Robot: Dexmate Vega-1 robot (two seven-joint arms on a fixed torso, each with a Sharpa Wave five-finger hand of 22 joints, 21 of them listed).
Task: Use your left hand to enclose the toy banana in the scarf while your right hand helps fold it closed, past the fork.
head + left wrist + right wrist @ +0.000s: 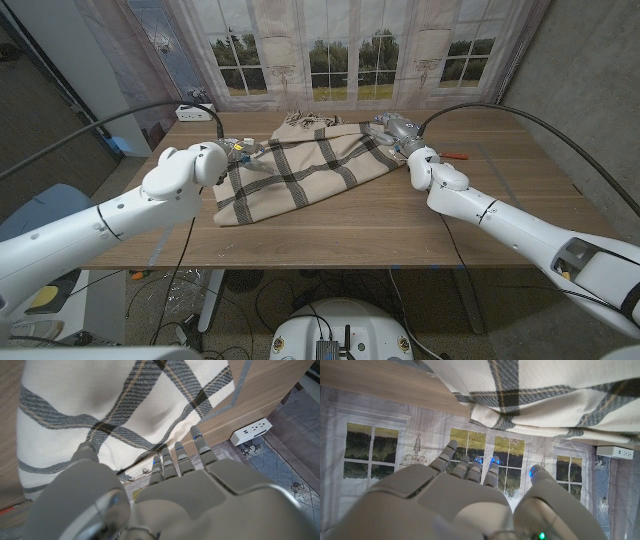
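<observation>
The cream scarf (305, 165) with dark plaid stripes lies folded over in the middle of the table. The toy banana is hidden; a soft bump shows in the cloth (160, 410). My left hand (232, 156) is at the scarf's left edge, its fingers (176, 457) stretched out over the cloth's hem and holding nothing. At the scarf's far right corner my right hand (397, 131) hovers with its fingers (470, 467) apart and empty, just off the cloth's edge (490, 415). A small orange-handled item (455, 155), perhaps the fork, lies to the right of that hand.
A white power strip (195, 112) sits at the table's far left corner, with nothing plugged into it. The window backdrop stands behind the table's far edge. Bare wood (330, 225) stretches from the scarf to the near edge.
</observation>
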